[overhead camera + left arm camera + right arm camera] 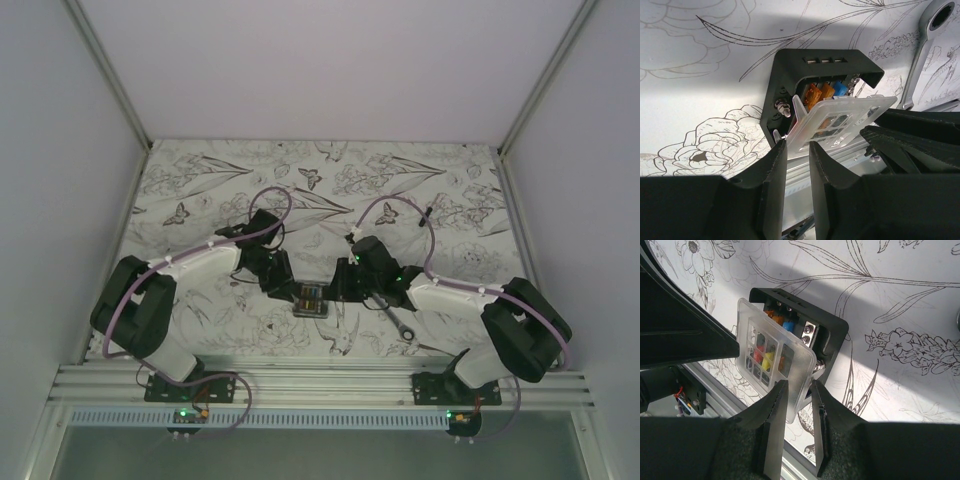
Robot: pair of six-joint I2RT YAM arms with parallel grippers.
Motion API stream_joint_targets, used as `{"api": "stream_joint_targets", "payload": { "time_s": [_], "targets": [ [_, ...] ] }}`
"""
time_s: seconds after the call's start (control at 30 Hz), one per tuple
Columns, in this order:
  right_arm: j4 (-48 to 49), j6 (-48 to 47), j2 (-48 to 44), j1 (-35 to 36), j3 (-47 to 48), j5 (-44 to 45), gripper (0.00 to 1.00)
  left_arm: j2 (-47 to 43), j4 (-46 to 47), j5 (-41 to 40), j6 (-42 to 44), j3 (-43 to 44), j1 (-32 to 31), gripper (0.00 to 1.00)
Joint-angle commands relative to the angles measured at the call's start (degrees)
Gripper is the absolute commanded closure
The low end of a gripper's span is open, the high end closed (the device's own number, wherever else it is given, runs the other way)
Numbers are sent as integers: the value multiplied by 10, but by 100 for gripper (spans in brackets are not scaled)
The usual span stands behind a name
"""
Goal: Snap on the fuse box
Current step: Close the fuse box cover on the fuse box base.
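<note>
I see the fuse box (309, 299) near the front middle of the flower-printed surface (420, 180), between my two arms. Its black base lies on the surface, with orange, blue, red and yellow fuses (771, 358) inside. The clear lid (840, 117) sits tilted above the base, not pressed down. My left tool (797, 150) is black, its fingers closed on one corner of the lid. My right tool (800, 390) is also black, pinching the opposite edge. A silver wrench (400, 322) lies just right of the box.
</note>
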Motion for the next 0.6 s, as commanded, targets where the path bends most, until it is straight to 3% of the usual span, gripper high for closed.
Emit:
{"api": "stream_joint_targets", "payload": {
  "time_s": [0.0,0.57],
  "targets": [
    [33,21,-13,18,8,-23,70,-20,22,20,-5,16,0,74],
    [26,17,-24,29,27,-12,69,-50,19,8,-15,2,-1,74]
  ]
}}
